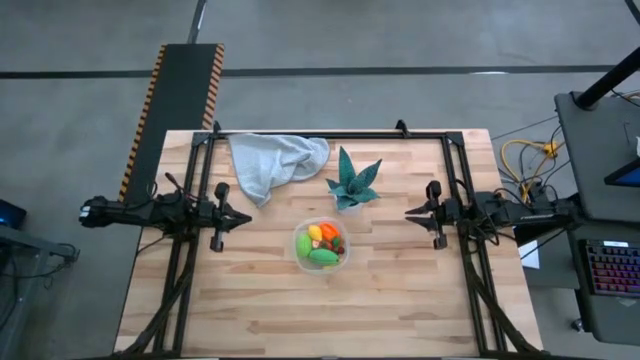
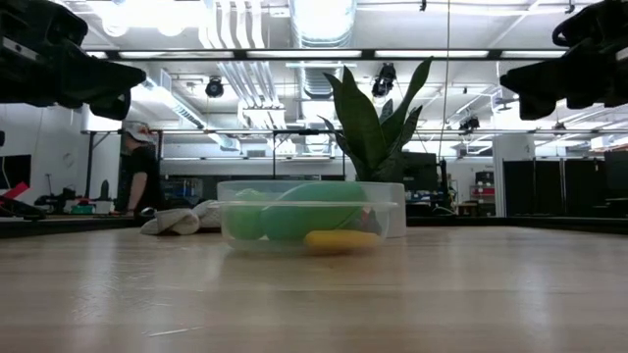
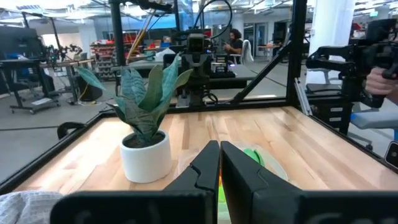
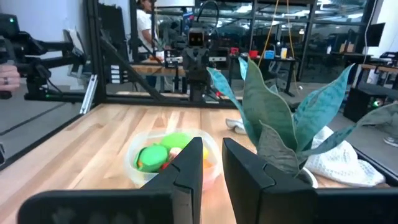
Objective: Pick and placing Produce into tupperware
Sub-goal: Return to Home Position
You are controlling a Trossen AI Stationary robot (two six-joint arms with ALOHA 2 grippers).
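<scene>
Seen from above, the left gripper (image 1: pixel 243 216) hangs over the left side of the table (image 1: pixel 400 300), its fingers pressed together and holding nothing. The right gripper (image 1: pixel 411 212) faces it from the right side, its fingers a narrow gap apart and also holding nothing.

From the left gripper the tupperware (image 1: pixel 296 245) lies at about 4 o'clock, and from the right gripper at about 8 o'clock, with bare wood between. The produce (image 1: pixel 322 256) sits inside it: green, yellow, orange and red pieces heaped together.

At the tupperware's 1 o'clock, just beside it, stands a teal plant (image 1: pixel 352 182) in a white pot. A grey cloth (image 1: pixel 268 160) lies crumpled at the tupperware's 11 o'clock, near the far edge. In the low view a person (image 2: pixel 137 167) stands in the room beyond.
</scene>
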